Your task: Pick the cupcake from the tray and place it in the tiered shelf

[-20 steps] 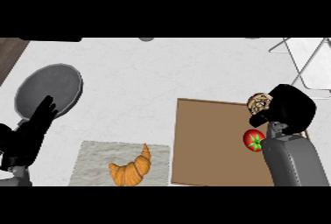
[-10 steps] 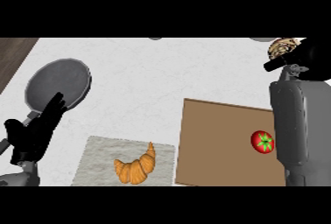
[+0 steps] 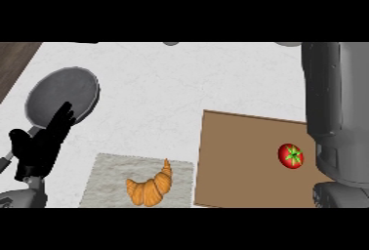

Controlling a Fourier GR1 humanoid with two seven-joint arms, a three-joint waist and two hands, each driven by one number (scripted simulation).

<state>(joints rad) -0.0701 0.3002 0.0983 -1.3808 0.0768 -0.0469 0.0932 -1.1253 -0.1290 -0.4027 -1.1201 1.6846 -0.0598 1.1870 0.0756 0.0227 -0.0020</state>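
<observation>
Grey metal of my right forearm (image 3: 333,112) ran up past the view's top edge, so that hand, the cupcake and the shelf were all out of sight; I could not tell its fingers. My black left hand (image 3: 42,144) rested open beside the round grey plate (image 3: 63,93), far across from the brown tray (image 3: 245,161).

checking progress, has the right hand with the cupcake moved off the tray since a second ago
Yes. It was over the brown tray's right edge beside the tomato; now only the right forearm shows, reaching up past the view's top, hand and cupcake out of sight.
</observation>
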